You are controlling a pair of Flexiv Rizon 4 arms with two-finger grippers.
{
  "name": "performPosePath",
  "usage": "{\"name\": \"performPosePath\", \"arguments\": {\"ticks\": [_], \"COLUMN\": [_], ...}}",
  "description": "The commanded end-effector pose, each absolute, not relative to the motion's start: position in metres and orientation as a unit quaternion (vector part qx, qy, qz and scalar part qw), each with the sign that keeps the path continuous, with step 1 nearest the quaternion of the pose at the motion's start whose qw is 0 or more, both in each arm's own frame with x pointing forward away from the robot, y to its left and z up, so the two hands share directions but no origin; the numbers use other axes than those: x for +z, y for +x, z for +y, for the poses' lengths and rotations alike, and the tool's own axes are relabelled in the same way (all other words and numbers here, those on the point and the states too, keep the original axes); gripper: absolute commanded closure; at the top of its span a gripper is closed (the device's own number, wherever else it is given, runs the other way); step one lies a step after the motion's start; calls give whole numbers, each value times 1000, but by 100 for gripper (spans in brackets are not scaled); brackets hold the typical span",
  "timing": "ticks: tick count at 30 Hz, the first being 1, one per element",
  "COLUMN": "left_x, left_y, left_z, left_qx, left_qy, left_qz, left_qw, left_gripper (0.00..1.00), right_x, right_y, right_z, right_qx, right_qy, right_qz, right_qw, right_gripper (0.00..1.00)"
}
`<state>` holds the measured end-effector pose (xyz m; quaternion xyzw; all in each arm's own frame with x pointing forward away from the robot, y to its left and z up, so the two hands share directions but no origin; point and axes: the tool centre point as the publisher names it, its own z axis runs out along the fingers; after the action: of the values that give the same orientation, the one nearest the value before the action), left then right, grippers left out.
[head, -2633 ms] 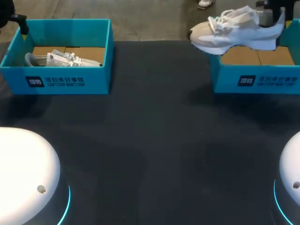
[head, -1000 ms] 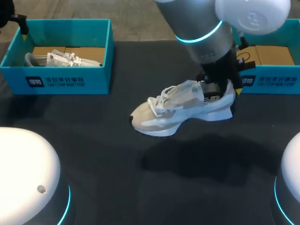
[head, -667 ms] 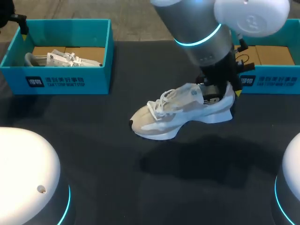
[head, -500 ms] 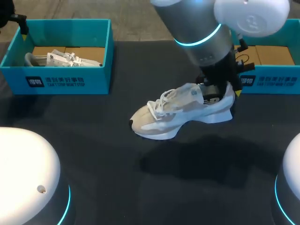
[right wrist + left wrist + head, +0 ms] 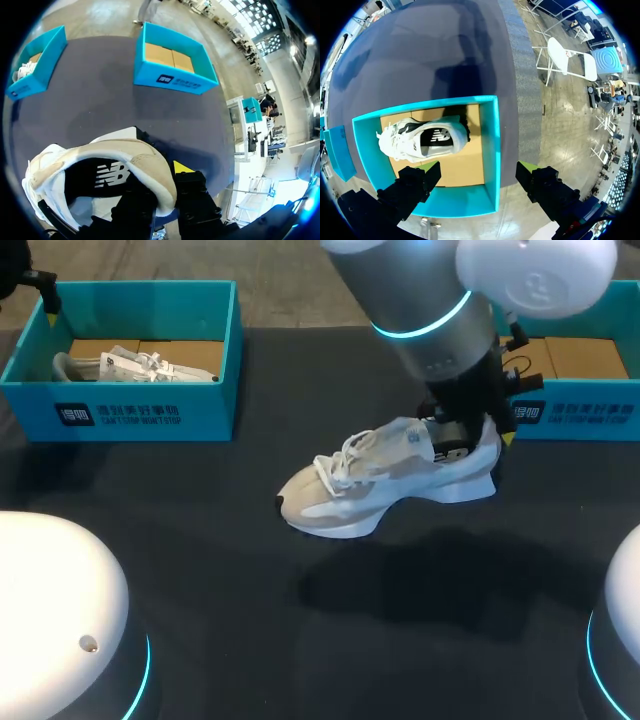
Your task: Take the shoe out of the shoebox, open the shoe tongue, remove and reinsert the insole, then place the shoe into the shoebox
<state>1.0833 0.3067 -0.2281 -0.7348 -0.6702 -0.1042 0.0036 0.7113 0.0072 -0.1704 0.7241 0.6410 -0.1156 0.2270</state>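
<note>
the right gripper (image 5: 458, 445) is clamped on the heel collar of a white and beige shoe (image 5: 385, 478) just right of the middle of the dark table (image 5: 250, 620). the shoe's toe points toward 8 o'clock and its heel toward 2 o'clock. in the right wrist view one finger of the right gripper (image 5: 162, 192) sits inside the shoe (image 5: 100, 165) and the other outside the padded heel, so the narrow gap between them is filled by the collar. a shadow lies on the table at 5 o'clock from the shoe; whether the sole touches the surface cannot be told.

the right shoebox (image 5: 575, 412), teal with a cardboard floor, stands at the table's far edge at 2 o'clock from the shoe, well apart from it (image 5: 172, 80). the left shoebox (image 5: 135, 415) stands at 10 o'clock and holds a second shoe (image 5: 140, 365) standing on its sole.

the left gripper (image 5: 479, 172) hangs above the left shoebox (image 5: 490, 150) with its fingers spread wide and nothing between them, the second shoe (image 5: 422, 142) below and ahead of it.
</note>
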Motion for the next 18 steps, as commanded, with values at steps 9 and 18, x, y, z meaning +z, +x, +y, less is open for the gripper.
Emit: {"name": "performPosePath", "arguments": {"ticks": [9, 18], "left_x": [-228, -228], "left_y": [1082, 1082], "left_z": [307, 307], "left_qx": [-105, -105], "left_qy": [-735, -735], "left_qz": [-670, -670], "left_qw": [2, 2], "left_gripper": [0, 0], "right_x": [-172, -186], "right_y": [696, 691], "right_z": [50, 77], "right_qx": [-130, -127], "right_qy": [710, 722], "right_qz": [651, 650], "right_qw": [235, 201], "right_gripper": [100, 100]}}
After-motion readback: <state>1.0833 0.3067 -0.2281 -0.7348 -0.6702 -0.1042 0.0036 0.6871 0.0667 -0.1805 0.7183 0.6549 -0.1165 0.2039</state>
